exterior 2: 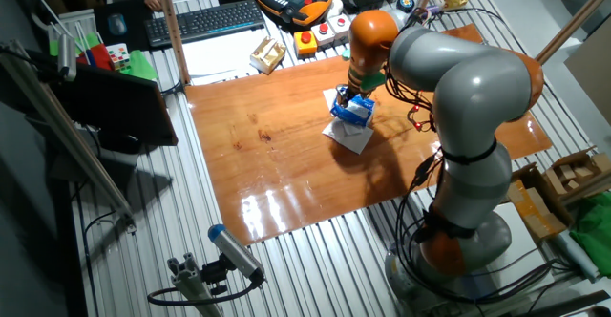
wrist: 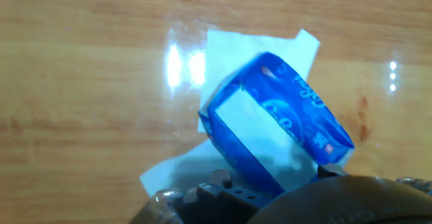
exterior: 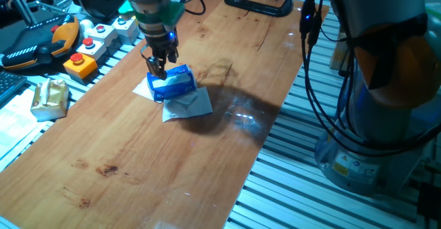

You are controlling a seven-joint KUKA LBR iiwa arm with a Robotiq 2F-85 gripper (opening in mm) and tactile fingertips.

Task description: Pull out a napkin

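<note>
A small blue packet with a pale opening on top lies tilted on the wooden table; it also shows in one fixed view and the other fixed view. Pale tissue, the napkin, fills the opening and runs down between my fingertips. My gripper stands over the packet's left end with its jaws close together on that tissue, and that end looks raised. The gripper also shows in the other fixed view. The contact itself is partly hidden.
Loose pale sheets lie flat under and beside the packet, also in the hand view. Button boxes and a foil-wrapped block sit at the table's left edge. A black clamp is at the far end.
</note>
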